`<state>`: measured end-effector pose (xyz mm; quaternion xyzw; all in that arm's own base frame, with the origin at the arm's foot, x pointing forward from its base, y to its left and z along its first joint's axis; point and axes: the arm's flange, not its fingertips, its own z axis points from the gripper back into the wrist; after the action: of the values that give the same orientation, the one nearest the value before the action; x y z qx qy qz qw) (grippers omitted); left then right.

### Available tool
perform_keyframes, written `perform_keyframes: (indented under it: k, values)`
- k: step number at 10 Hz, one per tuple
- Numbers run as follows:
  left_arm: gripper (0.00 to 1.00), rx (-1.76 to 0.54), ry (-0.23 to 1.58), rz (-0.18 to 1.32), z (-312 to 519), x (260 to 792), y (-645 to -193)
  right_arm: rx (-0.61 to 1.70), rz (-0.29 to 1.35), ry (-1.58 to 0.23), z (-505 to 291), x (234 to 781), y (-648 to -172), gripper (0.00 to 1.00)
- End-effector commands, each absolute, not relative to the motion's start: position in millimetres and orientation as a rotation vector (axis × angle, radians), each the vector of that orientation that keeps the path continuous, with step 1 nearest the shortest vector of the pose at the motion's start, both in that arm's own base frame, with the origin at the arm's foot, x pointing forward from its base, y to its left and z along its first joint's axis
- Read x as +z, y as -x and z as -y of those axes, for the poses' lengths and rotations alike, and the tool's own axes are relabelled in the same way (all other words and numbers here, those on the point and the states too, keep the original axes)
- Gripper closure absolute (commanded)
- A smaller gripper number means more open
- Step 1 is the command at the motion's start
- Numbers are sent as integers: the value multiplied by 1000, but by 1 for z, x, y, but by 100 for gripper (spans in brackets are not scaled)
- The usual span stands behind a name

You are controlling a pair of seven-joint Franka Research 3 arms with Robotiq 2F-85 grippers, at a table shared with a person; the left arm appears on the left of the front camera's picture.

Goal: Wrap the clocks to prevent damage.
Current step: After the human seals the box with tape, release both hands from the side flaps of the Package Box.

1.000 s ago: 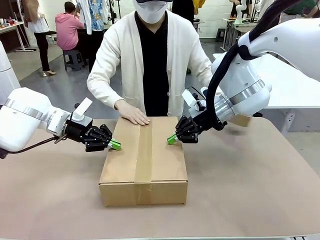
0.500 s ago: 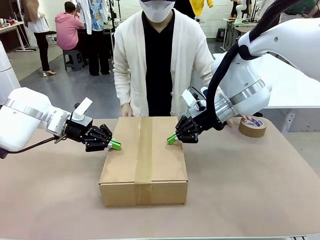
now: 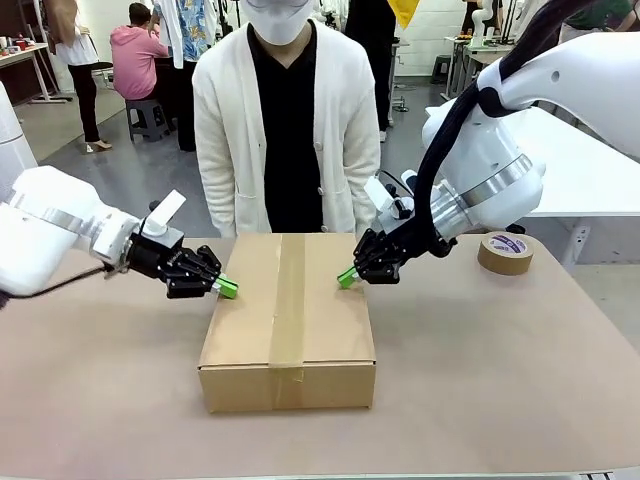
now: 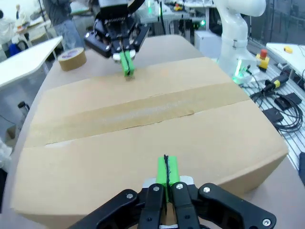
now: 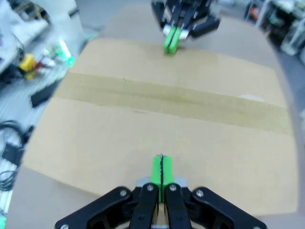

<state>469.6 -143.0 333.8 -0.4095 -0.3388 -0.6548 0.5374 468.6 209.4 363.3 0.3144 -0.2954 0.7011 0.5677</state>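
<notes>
Both end effectors are closed on nothing: the left end effector (image 3: pixel 228 289) sits at the left edge of the cardboard box (image 3: pixel 288 322) in mid-frame, the right end effector (image 3: pixel 346 277) on its upper right top. The tape strip (image 3: pixel 288 300) already seals the box, so the clocks are presumably inside. Next likely calls for lifting clear. The tape roll (image 3: pixel 505 253) rests right of centre on the counter (image 3: pixel 500 380); the person (image 3: pixel 287 120) stands top centre, hands off.
</notes>
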Motion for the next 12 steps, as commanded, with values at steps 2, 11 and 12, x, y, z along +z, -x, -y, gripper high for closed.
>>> perform_keyframes:
  k: [2, 11, 12]
  values:
    - [99, -1535, 708, 609, 120, 445, -460, 1612, 531, -595, -180, 460, -453, 99]
    - [99, -1280, 429, 339, 31, 513, -441, 1296, 508, -360, -70, 547, -426, 99]
    - [99, -1280, 429, 339, 31, 513, -441, 1296, 508, -360, -70, 547, -426, 99]
